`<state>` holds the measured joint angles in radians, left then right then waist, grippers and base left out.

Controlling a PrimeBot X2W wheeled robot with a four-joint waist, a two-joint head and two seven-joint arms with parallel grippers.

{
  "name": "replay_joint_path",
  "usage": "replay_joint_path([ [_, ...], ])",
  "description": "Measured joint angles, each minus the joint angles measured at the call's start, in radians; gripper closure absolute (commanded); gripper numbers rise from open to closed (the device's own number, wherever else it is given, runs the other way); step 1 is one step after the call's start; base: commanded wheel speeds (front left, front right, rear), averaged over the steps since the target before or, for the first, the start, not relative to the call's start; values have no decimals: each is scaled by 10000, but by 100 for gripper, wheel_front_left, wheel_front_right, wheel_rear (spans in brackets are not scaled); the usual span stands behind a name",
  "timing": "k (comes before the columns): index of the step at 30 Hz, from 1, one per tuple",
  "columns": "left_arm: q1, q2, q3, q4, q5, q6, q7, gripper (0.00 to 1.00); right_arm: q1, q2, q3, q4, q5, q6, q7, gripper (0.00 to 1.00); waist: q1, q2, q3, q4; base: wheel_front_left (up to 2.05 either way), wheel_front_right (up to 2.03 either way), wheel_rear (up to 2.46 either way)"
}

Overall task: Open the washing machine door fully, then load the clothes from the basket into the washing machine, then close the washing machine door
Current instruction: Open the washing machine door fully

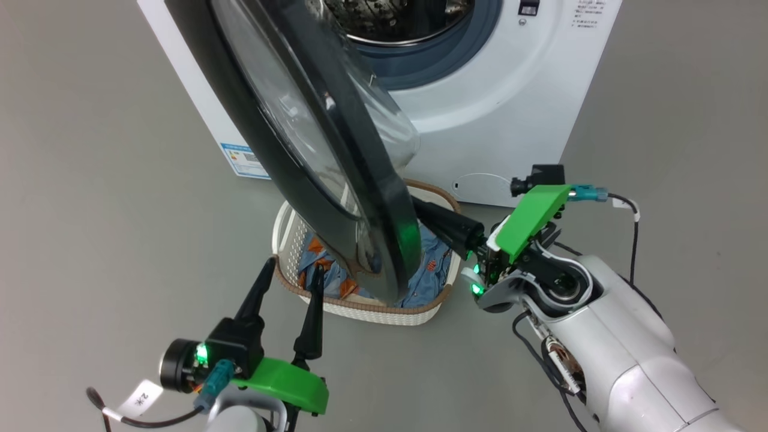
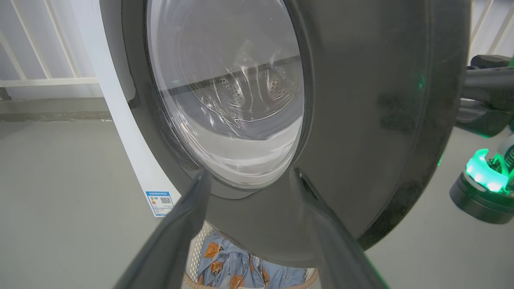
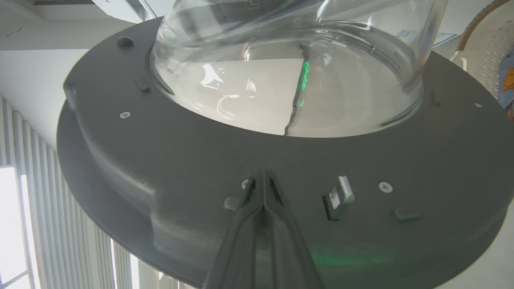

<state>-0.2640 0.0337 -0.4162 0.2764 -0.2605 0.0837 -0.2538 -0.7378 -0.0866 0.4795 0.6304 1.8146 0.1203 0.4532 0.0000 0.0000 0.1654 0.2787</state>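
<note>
Head view: the washing machine door (image 1: 300, 150) stands partly swung out from the washing machine (image 1: 498, 102), its black rim and glass bowl hanging over the basket (image 1: 372, 312) on the grey floor (image 1: 90, 210). The clothes (image 1: 429, 264), light blue with orange figures, lie inside the basket, partly hidden behind the door's lower edge. The steel drum (image 1: 396, 18) shows in the opening behind the door. My left end effector (image 1: 294, 267) is at the lower left with its two fingers spread apart, tips near the basket's near rim and holding nothing. My right end effector (image 1: 423, 213) reaches in from the right with its fingers together, tips at the inner side of the door's edge, above the basket.

Left wrist view: my spread fingers (image 2: 180, 224) point at the door's outer face, one on each side of the lower part of the glass. Whether they touch the rim I cannot tell. Below the door, the clothes show in the basket.

Right wrist view: my fingers are pressed together, tips against the door's grey inner face just below the glass bowl, beside a small metal latch (image 3: 339, 196). The basket shows at the upper right.
</note>
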Motion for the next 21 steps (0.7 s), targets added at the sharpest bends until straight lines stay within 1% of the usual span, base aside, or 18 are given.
replay_joint_path([
  [5,167,4,29,77,31,-2,0,0,8,-4,591,48,337,0,-330,100,0,1,-152,42,0,0,0],
  [9,166,6,61,75,36,-2,0,0,-7,40,869,-10,654,4,-520,100,0,0,-212,41,0,0,0],
  [21,174,6,169,75,38,-4,0,0,-11,-167,1453,-69,1354,4,-1022,100,0,0,-258,-120,0,0,0],
])
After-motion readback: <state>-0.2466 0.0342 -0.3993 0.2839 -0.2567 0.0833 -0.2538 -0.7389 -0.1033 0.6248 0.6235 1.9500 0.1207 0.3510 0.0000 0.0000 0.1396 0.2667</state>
